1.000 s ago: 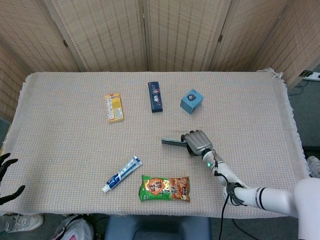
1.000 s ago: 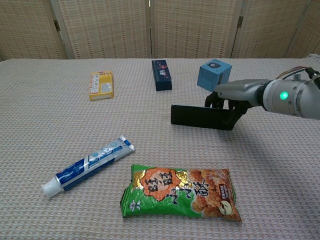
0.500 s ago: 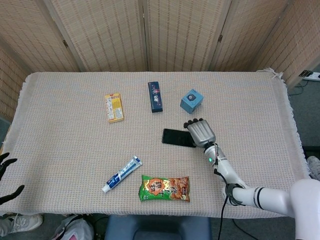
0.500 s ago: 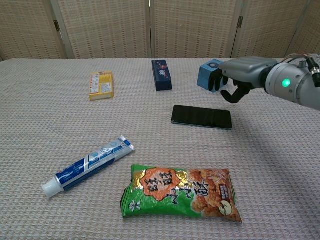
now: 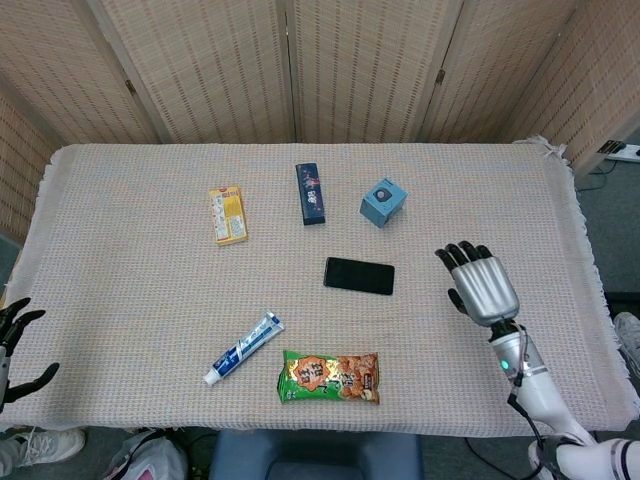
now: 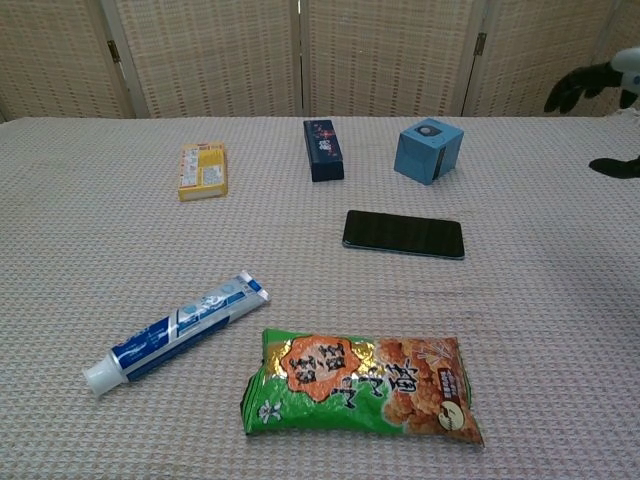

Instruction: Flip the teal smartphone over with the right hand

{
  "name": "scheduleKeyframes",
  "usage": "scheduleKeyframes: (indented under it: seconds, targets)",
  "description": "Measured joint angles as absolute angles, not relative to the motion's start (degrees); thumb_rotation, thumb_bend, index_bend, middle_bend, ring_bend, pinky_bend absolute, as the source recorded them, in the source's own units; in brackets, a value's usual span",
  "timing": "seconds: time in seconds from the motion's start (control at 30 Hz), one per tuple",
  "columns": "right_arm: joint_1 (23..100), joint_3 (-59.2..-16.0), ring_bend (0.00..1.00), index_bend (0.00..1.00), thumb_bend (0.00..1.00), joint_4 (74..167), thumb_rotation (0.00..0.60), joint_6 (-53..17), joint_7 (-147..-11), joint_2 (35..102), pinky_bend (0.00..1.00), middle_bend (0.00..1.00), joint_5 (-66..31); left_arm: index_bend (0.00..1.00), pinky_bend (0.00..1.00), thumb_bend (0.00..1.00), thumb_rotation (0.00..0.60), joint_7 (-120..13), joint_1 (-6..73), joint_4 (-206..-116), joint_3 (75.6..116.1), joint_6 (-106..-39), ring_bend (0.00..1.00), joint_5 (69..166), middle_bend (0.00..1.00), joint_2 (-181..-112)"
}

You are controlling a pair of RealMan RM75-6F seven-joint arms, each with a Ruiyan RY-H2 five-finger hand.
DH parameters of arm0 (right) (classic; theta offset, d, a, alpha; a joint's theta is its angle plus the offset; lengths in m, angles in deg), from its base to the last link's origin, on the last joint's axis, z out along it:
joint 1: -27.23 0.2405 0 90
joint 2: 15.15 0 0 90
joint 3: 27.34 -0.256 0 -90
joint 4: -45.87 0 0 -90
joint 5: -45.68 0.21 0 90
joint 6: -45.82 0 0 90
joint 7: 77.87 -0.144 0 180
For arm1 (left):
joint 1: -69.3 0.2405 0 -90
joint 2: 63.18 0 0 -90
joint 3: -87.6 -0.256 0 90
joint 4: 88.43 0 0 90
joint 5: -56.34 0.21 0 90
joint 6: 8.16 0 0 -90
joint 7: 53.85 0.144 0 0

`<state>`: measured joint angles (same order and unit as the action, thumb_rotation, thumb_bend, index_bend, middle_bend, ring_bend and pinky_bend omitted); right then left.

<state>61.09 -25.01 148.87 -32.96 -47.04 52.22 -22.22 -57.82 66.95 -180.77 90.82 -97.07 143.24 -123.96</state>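
The smartphone (image 5: 359, 275) lies flat on the woven table cloth near the middle, its dark face up, also seen in the chest view (image 6: 403, 233). My right hand (image 5: 479, 283) hovers to the right of it, well apart, fingers spread and holding nothing; only its dark fingertips (image 6: 580, 84) show at the right edge of the chest view. My left hand (image 5: 14, 338) hangs off the table's front left corner, fingers apart, empty.
A blue cube box (image 5: 383, 202) and a dark blue box (image 5: 311, 193) lie behind the phone, a yellow box (image 5: 228, 215) further left. A toothpaste tube (image 5: 244, 348) and a green snack bag (image 5: 330, 377) lie at the front.
The right hand held the phone tipped on edge, let it drop flat with the dark face up, then rose and withdrew to the right. The left hand barely shifted.
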Motion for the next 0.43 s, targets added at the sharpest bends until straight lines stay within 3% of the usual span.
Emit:
scheduleKeyframes:
  seconds: [0.27,0.43]
  targets:
    - [46.98,-18.61,0.17,0.18,0.25,150.11,0.600,-47.30,-55.18,45.99,0.28,0.20,-35.01,0.23,0.20,0.21,0.600,-54.90,65.79,-183.28,90.93,-96.31,0.15,144.23,0.15,-123.99]
    - [40.25,-16.24,0.17,0.18,0.25,148.50,0.600,-51.92,-60.14,44.56,0.28,0.20,-39.07,0.23,0.20,0.21,0.600,-52.98,65.25,-185.07,90.85,-96.32,0.15,145.43,0.15,-123.91]
